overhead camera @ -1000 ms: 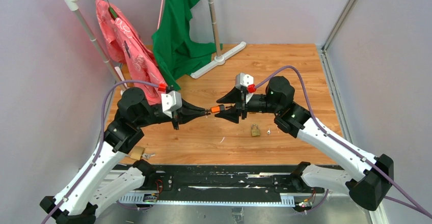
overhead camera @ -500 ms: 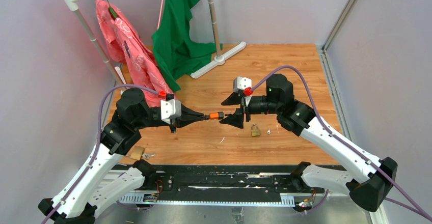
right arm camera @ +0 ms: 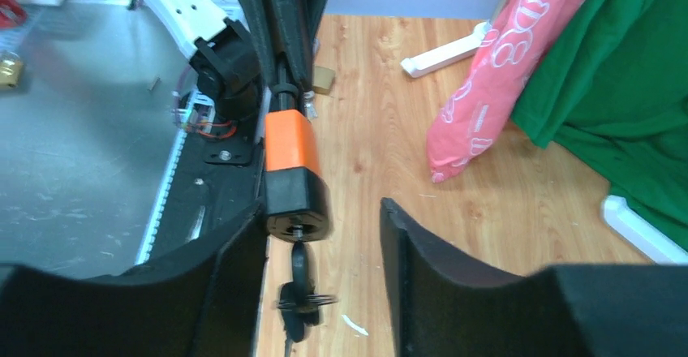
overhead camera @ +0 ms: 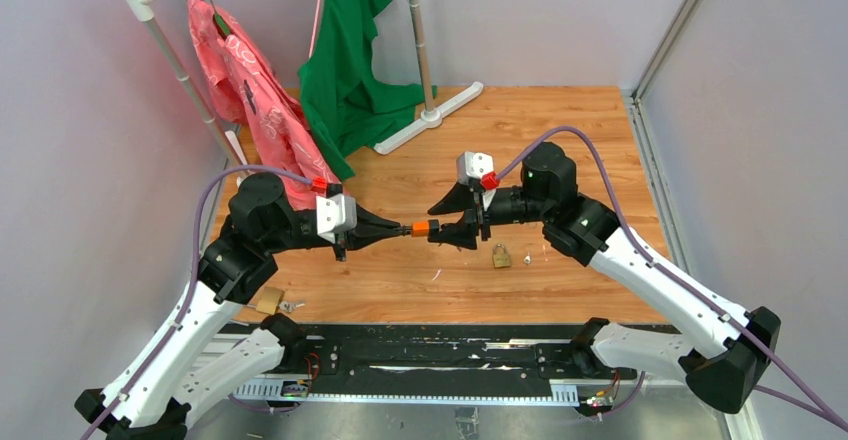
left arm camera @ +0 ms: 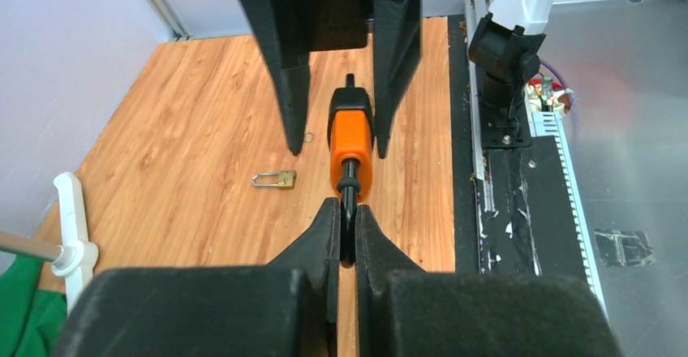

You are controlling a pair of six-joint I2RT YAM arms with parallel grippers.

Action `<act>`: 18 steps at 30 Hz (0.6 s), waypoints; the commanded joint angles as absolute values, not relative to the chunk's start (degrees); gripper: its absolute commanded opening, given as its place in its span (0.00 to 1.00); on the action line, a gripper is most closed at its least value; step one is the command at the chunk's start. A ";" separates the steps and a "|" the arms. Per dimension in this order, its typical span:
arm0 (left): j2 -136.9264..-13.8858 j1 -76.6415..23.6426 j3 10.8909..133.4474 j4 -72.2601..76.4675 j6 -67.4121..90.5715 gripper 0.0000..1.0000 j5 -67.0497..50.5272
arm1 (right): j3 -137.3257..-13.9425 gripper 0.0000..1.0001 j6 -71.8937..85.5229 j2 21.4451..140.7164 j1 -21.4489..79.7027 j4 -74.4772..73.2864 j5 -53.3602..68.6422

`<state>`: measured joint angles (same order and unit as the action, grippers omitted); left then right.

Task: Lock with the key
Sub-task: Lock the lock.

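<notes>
An orange and black padlock (overhead camera: 421, 227) hangs in the air over the middle of the table. My left gripper (left arm camera: 347, 207) is shut on its black shackle. The padlock's body (left arm camera: 351, 139) points away toward the right arm. A black key (right arm camera: 302, 268) sticks out of the padlock's (right arm camera: 290, 150) bottom, with a ring and a second key dangling from it. My right gripper (right arm camera: 324, 215) is open, its fingers either side of the lock's end and the key. The left finger lies close against the lock body; the right one stands well clear.
A small brass padlock (overhead camera: 501, 256) lies on the wooden table below the right gripper. Another brass lock (overhead camera: 268, 301) with keys sits by the left arm's base. A rack with a pink garment (overhead camera: 262, 100) and a green one (overhead camera: 350, 60) stands at the back left.
The right gripper widened its jaws, drew back a little to the right, then came in again around the lock's end. The left gripper sank slightly, still holding the shackle.
</notes>
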<state>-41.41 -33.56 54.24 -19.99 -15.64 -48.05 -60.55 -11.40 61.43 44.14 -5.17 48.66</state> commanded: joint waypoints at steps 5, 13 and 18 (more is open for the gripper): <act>-41.21 -34.01 55.79 -17.42 -14.23 0.00 -48.82 | -63.11 0.05 -10.93 63.04 45.08 -6.64 50.72; -40.58 -34.01 55.37 -18.56 -13.07 0.48 -47.24 | -61.96 0.00 -10.26 59.59 44.40 -3.98 50.70; -39.83 -33.60 56.99 -22.97 -12.52 0.63 -45.13 | -61.51 0.00 -9.23 58.38 43.30 -3.62 52.13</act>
